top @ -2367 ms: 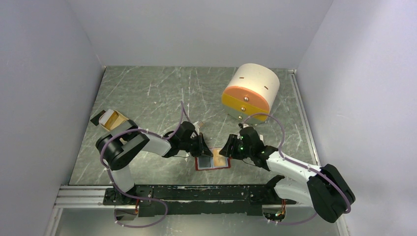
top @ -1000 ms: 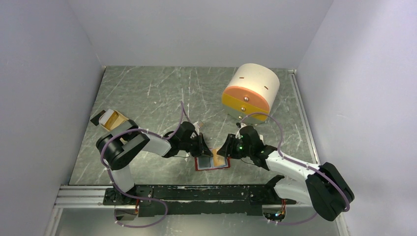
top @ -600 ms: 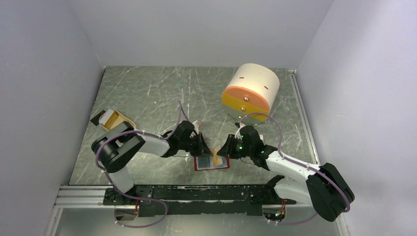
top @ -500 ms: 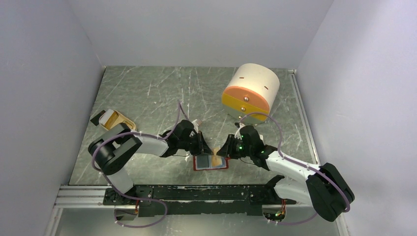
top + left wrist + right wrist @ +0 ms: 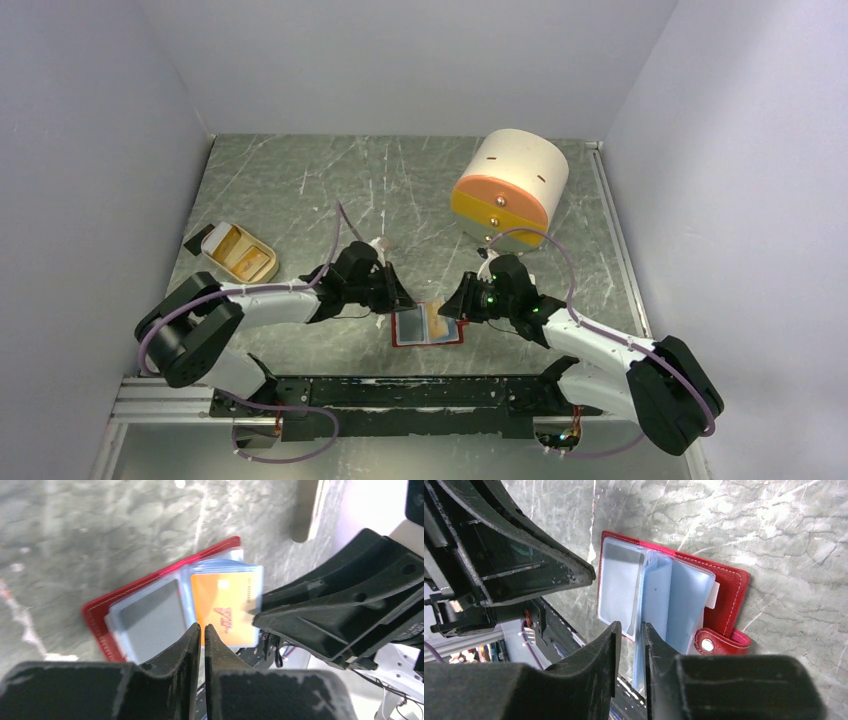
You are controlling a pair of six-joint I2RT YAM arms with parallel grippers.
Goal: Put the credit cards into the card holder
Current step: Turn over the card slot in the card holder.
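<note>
The red card holder (image 5: 425,327) lies open on the table between my grippers, pale blue pockets up. In the left wrist view an orange credit card (image 5: 225,612) sits inside a blue pocket of the holder (image 5: 107,612). My left gripper (image 5: 397,298) (image 5: 202,627) is shut and empty, just left of the holder. My right gripper (image 5: 453,307) (image 5: 630,627) is closing on a pale blue pocket leaf (image 5: 646,610) that stands raised above the red cover (image 5: 726,592). Its snap tab (image 5: 710,643) lies open.
A beige oval tray (image 5: 215,237) with orange-brown cards in it sits at the left, with a small dark flat piece (image 5: 195,241) beside it. A big cream-and-orange cylinder (image 5: 510,185) stands behind the right arm. The metal rail (image 5: 400,390) runs along the near edge.
The left arm has swung back to the left, away from the holder, uncovering the tray. The orange card stayed in the pocket. The right gripper stayed.
</note>
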